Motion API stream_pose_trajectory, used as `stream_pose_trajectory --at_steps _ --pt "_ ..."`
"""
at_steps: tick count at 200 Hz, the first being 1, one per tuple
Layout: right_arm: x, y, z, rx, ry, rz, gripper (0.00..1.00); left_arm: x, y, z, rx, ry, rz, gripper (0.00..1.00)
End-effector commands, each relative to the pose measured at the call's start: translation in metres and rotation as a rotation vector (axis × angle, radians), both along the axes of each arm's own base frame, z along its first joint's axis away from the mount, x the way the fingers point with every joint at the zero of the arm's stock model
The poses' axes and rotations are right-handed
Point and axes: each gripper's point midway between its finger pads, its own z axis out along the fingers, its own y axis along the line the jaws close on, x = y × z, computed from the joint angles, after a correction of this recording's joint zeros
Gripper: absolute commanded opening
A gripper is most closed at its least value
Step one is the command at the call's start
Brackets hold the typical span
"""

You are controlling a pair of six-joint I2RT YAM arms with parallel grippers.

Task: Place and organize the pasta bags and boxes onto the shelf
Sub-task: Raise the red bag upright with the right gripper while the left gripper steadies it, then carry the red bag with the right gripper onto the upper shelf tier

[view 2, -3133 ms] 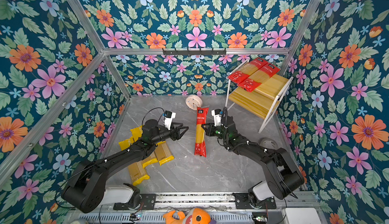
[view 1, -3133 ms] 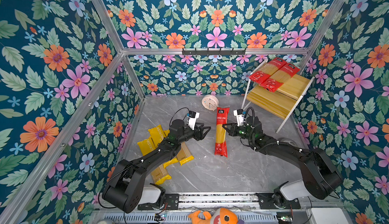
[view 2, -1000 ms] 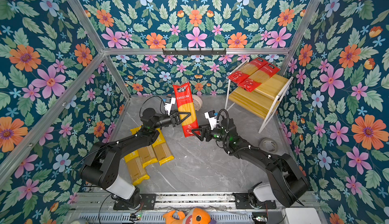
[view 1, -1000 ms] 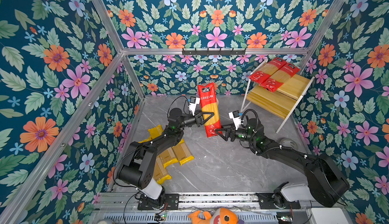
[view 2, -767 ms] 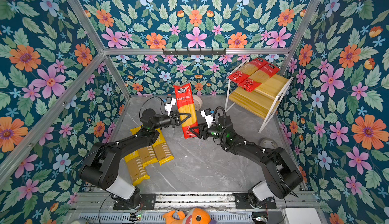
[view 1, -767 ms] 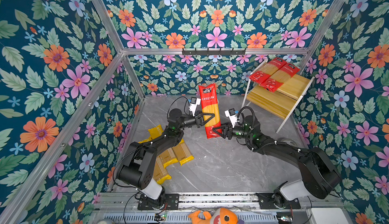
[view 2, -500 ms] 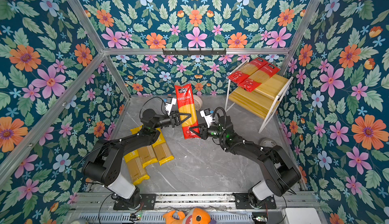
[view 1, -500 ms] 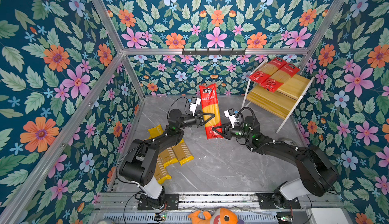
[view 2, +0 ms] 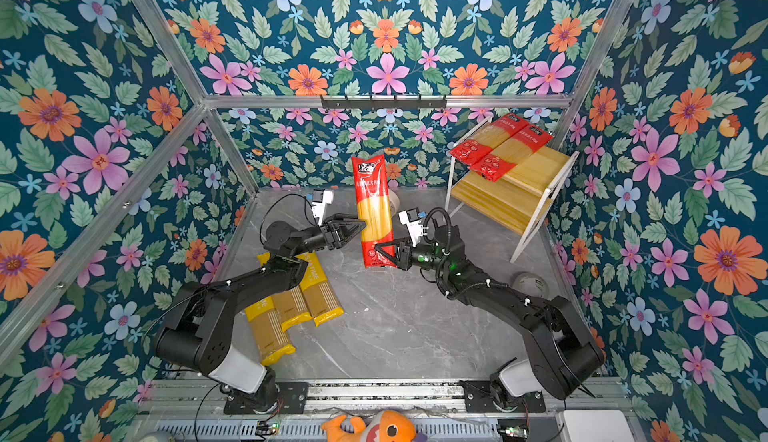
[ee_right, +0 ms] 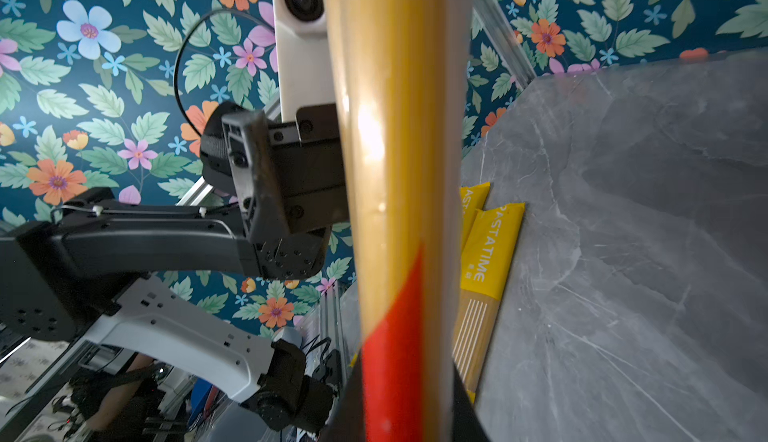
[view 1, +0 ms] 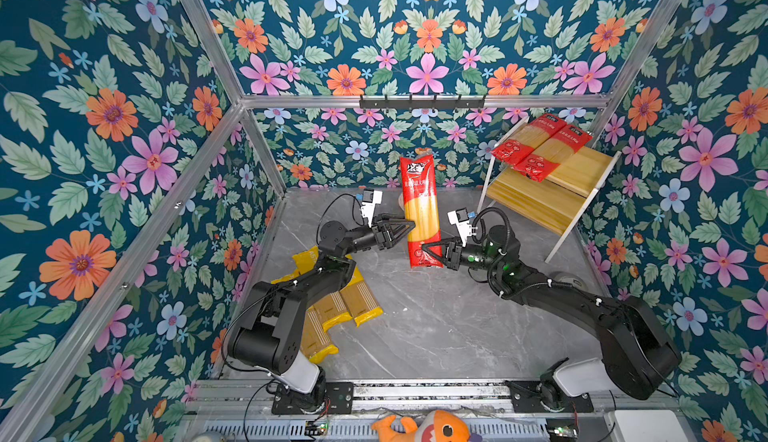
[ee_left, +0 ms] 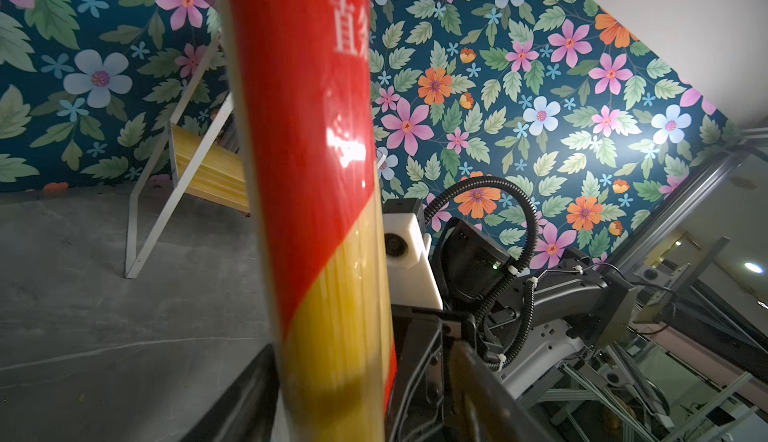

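A red spaghetti packet (view 1: 420,207) (view 2: 374,207) stands upright above the grey floor. My right gripper (view 1: 430,254) (ee_right: 407,419) is shut on its red lower end. My left gripper (view 1: 409,228) (ee_left: 361,411) is at the packet's clear middle, open: one finger lies against the packet and the other stands off it. Two red packets (view 1: 536,145) lie side by side on the top tier of the shelf (view 1: 540,207) at the back right. Three yellow packets (view 1: 332,307) (view 2: 291,307) lie on the floor under my left arm.
A black hook rail (view 1: 422,101) runs along the back wall. A tape roll (view 2: 530,284) lies on the floor by my right arm, near the shelf's front leg. An orange plush toy (view 1: 428,429) sits outside the front rail. Floral walls close in three sides.
My right gripper moved in and shut on the packet's lower end. My left gripper, which was shut on the packet's middle, has opened. The packet stays upright in about the same place.
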Motion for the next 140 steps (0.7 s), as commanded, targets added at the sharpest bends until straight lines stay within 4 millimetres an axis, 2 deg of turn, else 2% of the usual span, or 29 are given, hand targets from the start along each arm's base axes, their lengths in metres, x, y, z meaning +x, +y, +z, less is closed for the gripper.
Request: stream_pose_trajectory --at_steps 1,24,46,82,94,113,140 --pt "0.005 -0.006 0.045 0.064 -0.128 -0.052 0.00 0.000 0.008 -0.004 0.014 -0.037 0.060 0.69" --pt "0.009 -0.017 0.063 0.016 -0.145 -0.115 0.00 0.009 0.010 -0.027 0.085 0.005 0.164 0.69" --pt "0.017 -0.036 0.079 -0.061 -0.144 -0.217 0.00 0.009 -0.003 -0.056 0.219 0.014 0.244 0.69" --pt "0.029 -0.085 0.097 -0.137 -0.058 -0.370 0.00 -0.007 -0.035 -0.087 0.357 -0.019 0.281 0.69" --pt "0.031 -0.102 0.100 -0.161 -0.038 -0.428 0.00 -0.006 -0.042 -0.096 0.380 -0.007 0.298 0.69" --pt "0.035 -0.133 0.102 -0.223 0.011 -0.527 0.00 -0.007 -0.054 -0.104 0.395 0.008 0.293 0.69" --pt "0.036 -0.170 0.112 -0.208 0.085 -0.602 0.00 -0.008 -0.070 -0.114 0.418 0.022 0.275 0.69"
